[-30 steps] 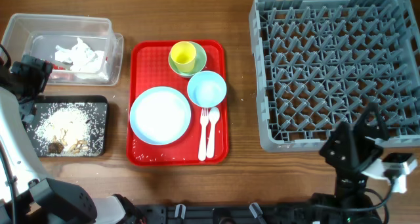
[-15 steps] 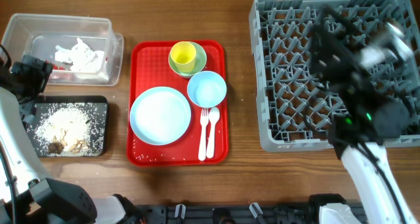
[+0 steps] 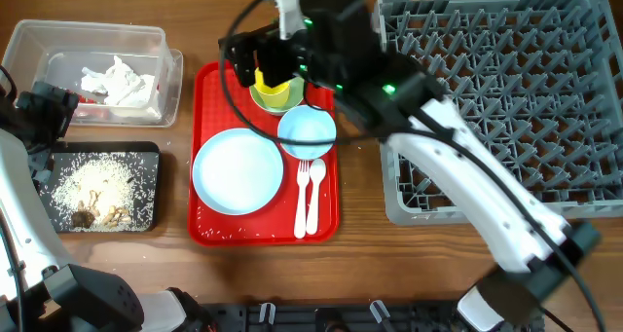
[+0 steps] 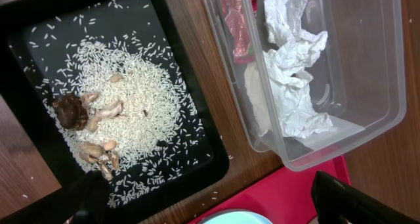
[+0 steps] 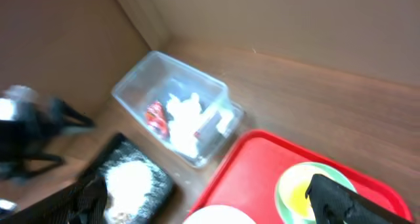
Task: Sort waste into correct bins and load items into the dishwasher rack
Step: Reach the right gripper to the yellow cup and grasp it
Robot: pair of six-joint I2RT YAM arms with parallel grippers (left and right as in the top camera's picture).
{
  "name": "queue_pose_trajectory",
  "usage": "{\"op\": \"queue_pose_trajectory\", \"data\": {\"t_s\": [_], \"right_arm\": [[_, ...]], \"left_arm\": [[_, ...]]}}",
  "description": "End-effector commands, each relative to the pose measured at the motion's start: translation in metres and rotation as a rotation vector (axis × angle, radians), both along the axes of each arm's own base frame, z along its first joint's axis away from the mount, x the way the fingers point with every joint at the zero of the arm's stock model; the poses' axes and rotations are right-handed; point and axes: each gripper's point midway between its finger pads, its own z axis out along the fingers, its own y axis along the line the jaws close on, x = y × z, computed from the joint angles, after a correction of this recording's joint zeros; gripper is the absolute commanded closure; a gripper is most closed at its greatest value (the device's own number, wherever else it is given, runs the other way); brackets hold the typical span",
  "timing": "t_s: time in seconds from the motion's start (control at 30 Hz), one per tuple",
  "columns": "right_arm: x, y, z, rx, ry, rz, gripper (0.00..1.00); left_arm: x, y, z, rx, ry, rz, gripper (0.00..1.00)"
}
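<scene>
Above the red tray's point(image 3: 212, 108) far end, the right gripper point(image 3: 258, 64), swung over from beside the dishwasher rack point(image 3: 545, 59), hovers fingers apart over the yellow cup point(image 3: 277, 87), which sits in its pale-green bowl point(image 3: 276, 105), likely first for loading

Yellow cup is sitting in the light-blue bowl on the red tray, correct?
Not quite. The yellow cup sits in the pale-green bowl, not the light-blue bowl beside it. It is on the red tray, as you say. The overhead view shows this.

I saw the tub point(image 3: 29, 50) behind the shallow tray point(image 3: 148, 155), the serving tray point(image 3: 326, 225) between them and the rack point(image 3: 545, 98).
</scene>
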Motion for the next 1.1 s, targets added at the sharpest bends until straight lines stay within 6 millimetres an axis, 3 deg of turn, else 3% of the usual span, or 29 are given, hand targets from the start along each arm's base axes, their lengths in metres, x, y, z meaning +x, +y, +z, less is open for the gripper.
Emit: {"op": "queue_pose_trajectory", "data": {"t_s": [0.0,0.07,0.2,0.47,0.57,0.73,0.87,1.0,1.07], "right_arm": [[0.021,0.012,-0.042,-0.132,0.03,0.009,0.0],[0.018,0.029,-0.074,-0.176,0.097,0.11,0.0],[0.025,0.036,-0.13,-0.261,0.191,0.126,0.0],[0.046,0.053,-0.194,-0.338,0.174,0.122,0.0],[0.053,0.048,-0.221,-0.373,0.208,0.063,0.0],[0.052,0.051,-0.232,-0.393,0.212,0.052,0.0],[0.058,0.042,-0.25,-0.497,0.17,-0.032,0.2],[0.05,0.054,-0.249,-0.525,0.126,-0.041,0.5],[0.047,0.056,-0.253,-0.558,0.106,-0.056,0.5]], "left_arm": [[0.0,0.001,0.002,0.002,-0.009,0.002,0.0],[0.0,0.001,0.002,0.002,-0.008,0.002,0.0],[0.0,0.001,0.002,0.001,-0.008,0.002,0.0],[0.0,0.001,0.002,0.001,-0.008,0.002,0.0],[0.0,0.001,0.002,0.001,-0.008,0.002,0.0],[0.0,0.001,0.002,0.001,-0.008,0.002,0.0],[0.0,0.001,0.002,0.001,-0.008,0.002,0.0],[0.0,0.001,0.002,0.001,-0.008,0.002,0.0],[0.0,0.001,0.002,0.001,-0.008,0.002,0.0]]}}
